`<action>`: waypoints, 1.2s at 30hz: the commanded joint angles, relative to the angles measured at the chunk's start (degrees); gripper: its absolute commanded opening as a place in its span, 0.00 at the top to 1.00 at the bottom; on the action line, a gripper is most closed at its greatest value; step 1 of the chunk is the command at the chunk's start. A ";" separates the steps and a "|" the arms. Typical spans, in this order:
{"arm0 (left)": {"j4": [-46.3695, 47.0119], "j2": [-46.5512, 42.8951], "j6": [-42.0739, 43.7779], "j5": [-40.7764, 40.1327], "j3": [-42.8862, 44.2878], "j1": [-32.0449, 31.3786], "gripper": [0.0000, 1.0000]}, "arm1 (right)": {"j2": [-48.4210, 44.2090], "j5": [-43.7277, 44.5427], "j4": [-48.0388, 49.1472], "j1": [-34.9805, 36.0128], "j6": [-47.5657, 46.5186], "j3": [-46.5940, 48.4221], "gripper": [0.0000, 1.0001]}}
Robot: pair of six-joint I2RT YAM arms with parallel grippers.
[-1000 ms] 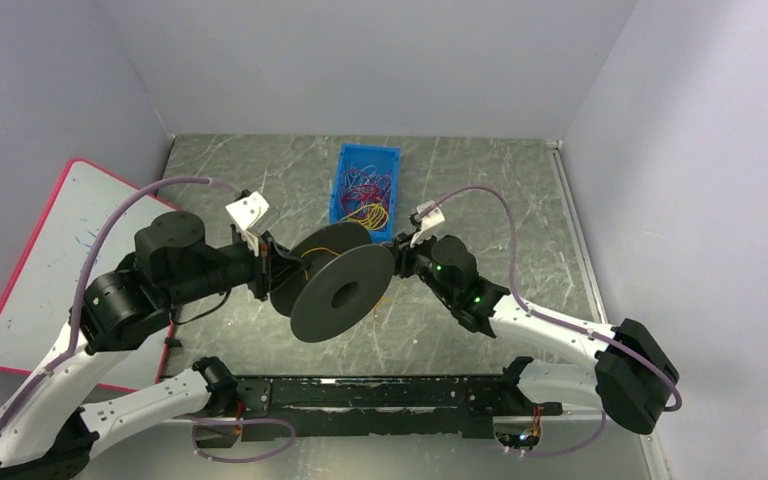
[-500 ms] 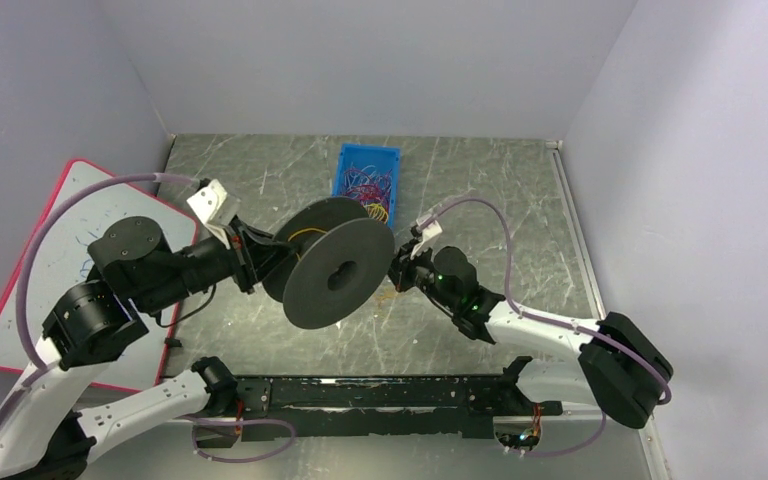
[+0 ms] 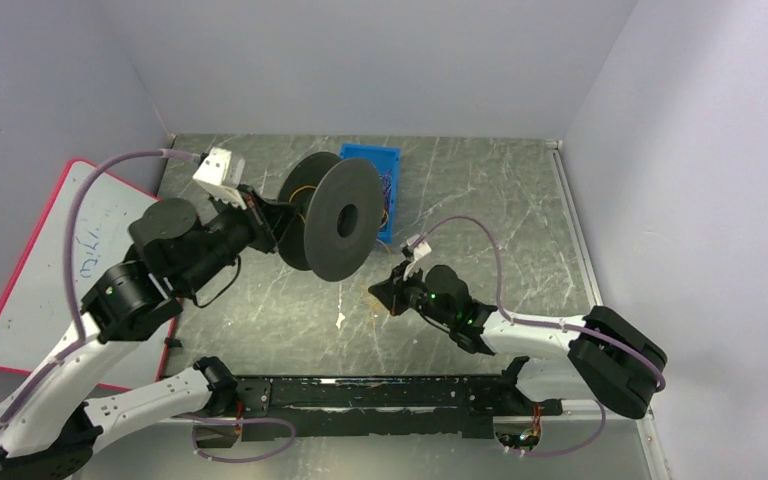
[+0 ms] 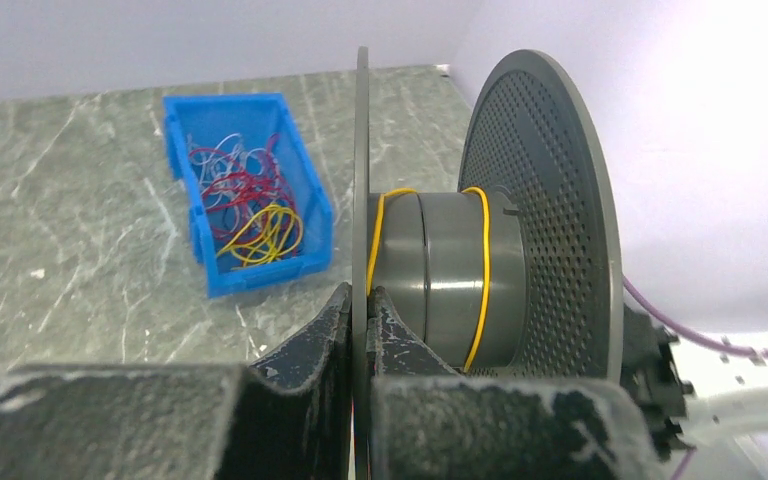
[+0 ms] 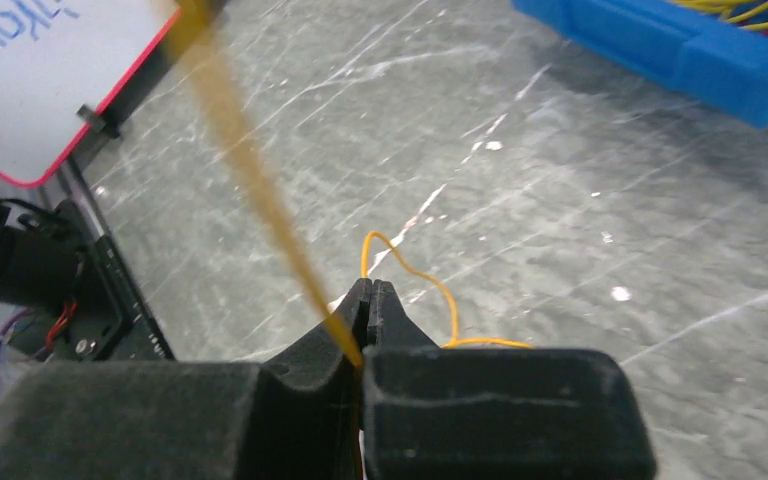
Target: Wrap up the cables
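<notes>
The left end effector (image 4: 360, 300) is clamped on the thin near flange of the dark spool (image 3: 338, 215), holding it off the counter (image 3: 260, 320) with its axle roughly level. 2 turns of yellow cable (image 4: 482, 270) sit on the hub. In front of the spool and to its right, the right end effector (image 5: 368, 300) is pinched shut on what looks like the same cable, low over the counter. A blurred strand rises from its fingertips and a loose tail curls just beyond them.

To wind well, I judge the strand should be held taut and laid between the 2 flanges. Slack would let turns slide along the hub. The spool is held by its edge only, so a hard pull could twist it.

Behind the spool, a blue bin (image 4: 270, 273) holds more cables (image 4: 245, 195), red, purple and yellow, tangled together. A whiteboard (image 3: 35, 270) lies left of the spool. The right arm's lilac hose (image 3: 480, 225) arcs right of the spool and could snag a wide sweep.
</notes>
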 commanded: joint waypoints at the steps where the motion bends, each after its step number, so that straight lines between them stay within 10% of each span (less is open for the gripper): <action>1: 7.15 1.88 -4.92 -9.94 -0.70 -0.31 0.93 | 0.37 4.48 0.10 5.30 0.97 0.65 1.00; 20: 4.31 11.41 -6.75 -32.99 -4.25 -0.31 0.93 | 4.48 23.34 -17.95 29.26 -3.33 16.81 1.00; 36: -0.55 16.38 -8.70 -37.56 -11.01 -0.31 0.93 | -1.55 32.16 -43.83 36.10 -9.86 36.58 1.00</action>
